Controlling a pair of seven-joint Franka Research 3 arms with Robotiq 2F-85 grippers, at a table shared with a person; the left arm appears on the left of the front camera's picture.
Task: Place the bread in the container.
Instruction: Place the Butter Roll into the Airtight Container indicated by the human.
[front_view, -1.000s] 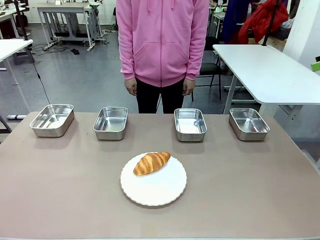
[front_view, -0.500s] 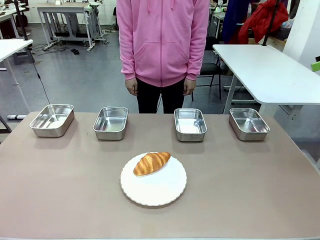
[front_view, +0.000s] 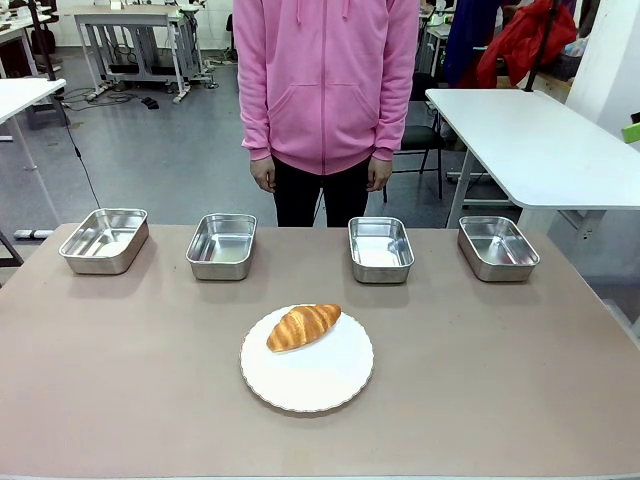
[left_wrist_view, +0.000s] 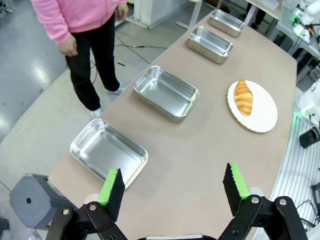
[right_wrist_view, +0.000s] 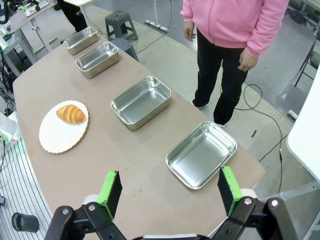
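Note:
The bread (front_view: 303, 326), a golden-brown croissant, lies on a round white plate (front_view: 307, 372) near the table's middle; it also shows as the bread (left_wrist_view: 244, 97) and the bread (right_wrist_view: 71, 113). Several alike steel containers stand in a row at the far side: one container (front_view: 104, 240), another (front_view: 221, 246), a third (front_view: 380, 249). All look empty. My left gripper (left_wrist_view: 173, 187) hangs open high above the table's left end, with a container (left_wrist_view: 108, 152) ahead of it. My right gripper (right_wrist_view: 170, 191) hangs open above the right end, near a container (right_wrist_view: 201, 154).
A person in a pink hoodie (front_view: 325, 80) stands at the far edge, hands down at the sides. A white table (front_view: 540, 140) stands at the back right. Bare tabletop (front_view: 120, 380) surrounds the plate.

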